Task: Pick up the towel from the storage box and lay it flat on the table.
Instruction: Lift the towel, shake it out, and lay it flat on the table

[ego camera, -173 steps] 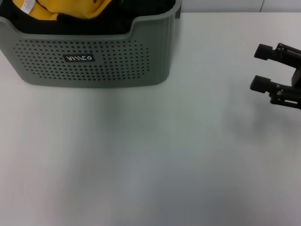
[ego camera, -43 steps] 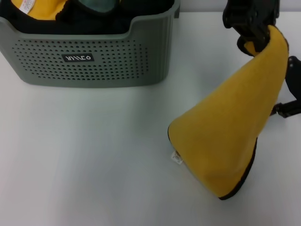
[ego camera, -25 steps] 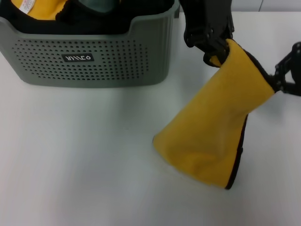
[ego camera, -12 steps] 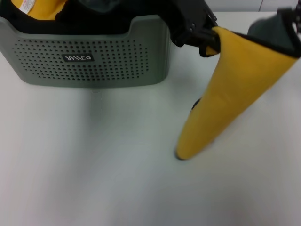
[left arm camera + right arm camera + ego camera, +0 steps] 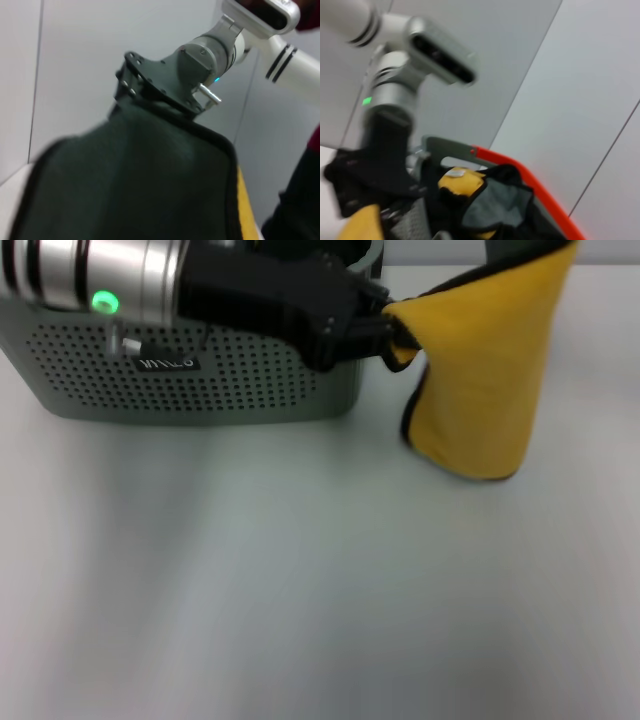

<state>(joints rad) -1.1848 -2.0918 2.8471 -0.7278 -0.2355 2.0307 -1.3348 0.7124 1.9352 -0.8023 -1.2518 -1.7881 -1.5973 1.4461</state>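
The towel (image 5: 480,370) is mustard yellow with black edging and hangs clear of the table (image 5: 300,590), right of the storage box (image 5: 230,390). My left gripper (image 5: 388,335) reaches across the box's front and is shut on the towel's left corner. The towel's other top corner rises out of the head view at the upper right. In the left wrist view the right gripper (image 5: 145,102) holds the top edge of the towel (image 5: 130,185), whose dark back side faces that camera. The right wrist view shows the left gripper (image 5: 365,192) on the towel (image 5: 365,222).
The other yellow cloth with a white label (image 5: 462,182) and black fabric (image 5: 510,175) lie in the box behind the left arm. The left arm's silver wrist (image 5: 100,275) covers the box's top.
The left gripper has moved left and nearer with its corner. The towel has lifted off the table and now hangs spread between the two grippers.
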